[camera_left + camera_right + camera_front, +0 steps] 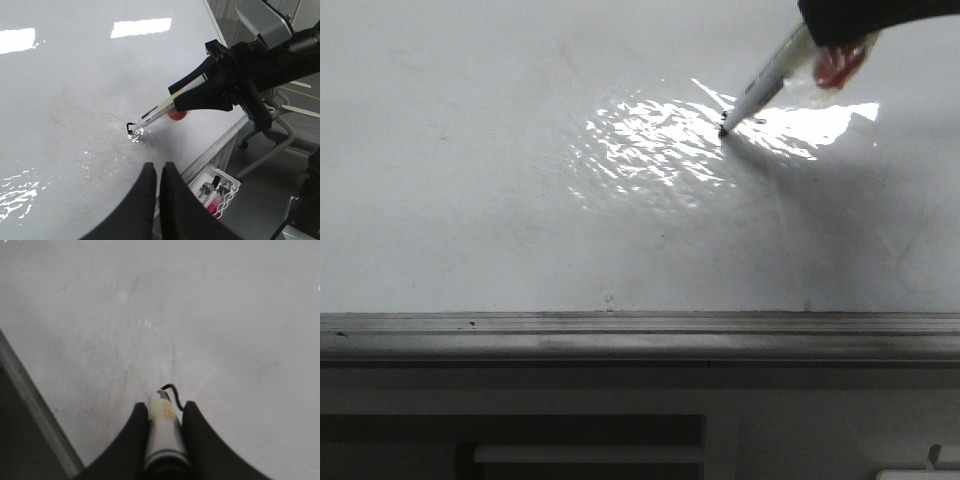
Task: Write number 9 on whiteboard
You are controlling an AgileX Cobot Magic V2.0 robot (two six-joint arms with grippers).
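Note:
The whiteboard [470,200] is a large glossy white board with a glare patch. My right gripper [165,410] is shut on a white marker [765,85], tip touching the board at the upper right of the front view. A short black hooked curl [172,390] of ink, the start of the number 9, lies at the tip; it also shows in the left wrist view [131,127]. The right gripper [192,95] and marker [157,114] show in the left wrist view. My left gripper [159,172] is shut and empty above the board's near edge.
A grey metal rail [640,330] runs along the board's front edge, with a dark panel and slot [580,450] below. A white wire basket of markers [217,190] hangs off the board's edge. Chair legs [280,135] stand on the floor beyond.

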